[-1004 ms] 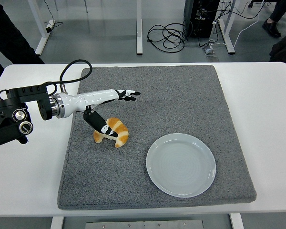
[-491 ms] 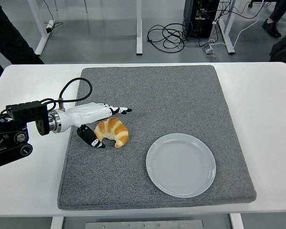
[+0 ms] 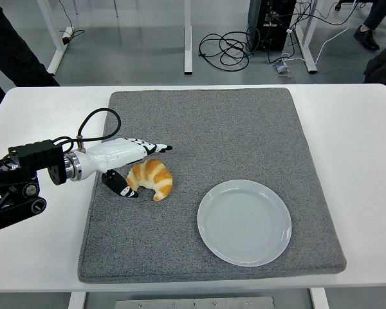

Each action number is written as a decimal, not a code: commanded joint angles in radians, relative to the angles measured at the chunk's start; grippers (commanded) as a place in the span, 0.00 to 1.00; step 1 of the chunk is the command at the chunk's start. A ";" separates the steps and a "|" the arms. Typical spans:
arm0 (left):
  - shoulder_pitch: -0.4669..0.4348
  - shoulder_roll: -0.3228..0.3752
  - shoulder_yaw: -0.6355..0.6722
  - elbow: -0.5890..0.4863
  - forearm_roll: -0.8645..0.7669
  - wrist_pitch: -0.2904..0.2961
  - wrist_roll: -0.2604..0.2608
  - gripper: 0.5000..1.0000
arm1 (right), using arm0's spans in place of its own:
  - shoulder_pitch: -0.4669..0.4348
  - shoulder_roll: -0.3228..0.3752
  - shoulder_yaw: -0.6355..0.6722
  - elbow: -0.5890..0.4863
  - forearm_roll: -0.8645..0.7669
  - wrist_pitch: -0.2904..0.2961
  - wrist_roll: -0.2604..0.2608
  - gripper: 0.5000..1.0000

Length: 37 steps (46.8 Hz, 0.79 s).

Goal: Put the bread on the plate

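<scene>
The bread (image 3: 152, 179) lies at three o'clock of the left hand (image 3: 130, 166), between its open fingers, ungripped.

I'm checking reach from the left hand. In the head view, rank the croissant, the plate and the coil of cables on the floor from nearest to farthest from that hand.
From the left hand:
1. Croissant, right beside the hand, on the mat's left part.
2. Plate, farther right, near the mat's front.
3. Cables, on the floor beyond the table's far edge.
</scene>
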 commanded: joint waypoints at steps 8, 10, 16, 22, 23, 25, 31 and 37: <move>0.000 -0.014 -0.009 0.002 -0.018 0.002 -0.005 0.95 | 0.000 0.000 0.000 0.000 0.000 0.000 0.000 1.00; 0.000 -0.017 -0.009 0.002 -0.018 0.002 -0.005 0.95 | 0.000 0.000 0.000 0.000 0.000 0.000 0.000 1.00; 0.002 -0.017 -0.010 0.004 -0.021 0.003 -0.003 0.95 | 0.000 0.000 0.000 0.000 0.000 0.000 0.000 1.00; 0.002 -0.017 -0.012 0.004 -0.021 0.017 -0.002 0.95 | 0.000 0.000 0.000 0.000 0.000 0.000 0.000 1.00; 0.003 -0.017 -0.012 0.004 -0.021 0.020 -0.002 0.95 | 0.000 0.000 0.000 0.000 0.000 0.000 0.000 1.00; 0.003 -0.017 -0.010 0.006 -0.019 0.029 -0.002 0.95 | 0.000 0.000 0.000 0.000 0.000 0.000 0.000 1.00; 0.003 -0.019 -0.007 0.010 -0.018 0.036 -0.002 0.95 | 0.000 0.000 0.000 0.000 0.000 0.000 0.000 1.00; 0.003 -0.019 -0.004 0.015 -0.018 0.039 -0.002 0.95 | 0.000 0.000 0.000 0.000 0.000 0.000 0.000 1.00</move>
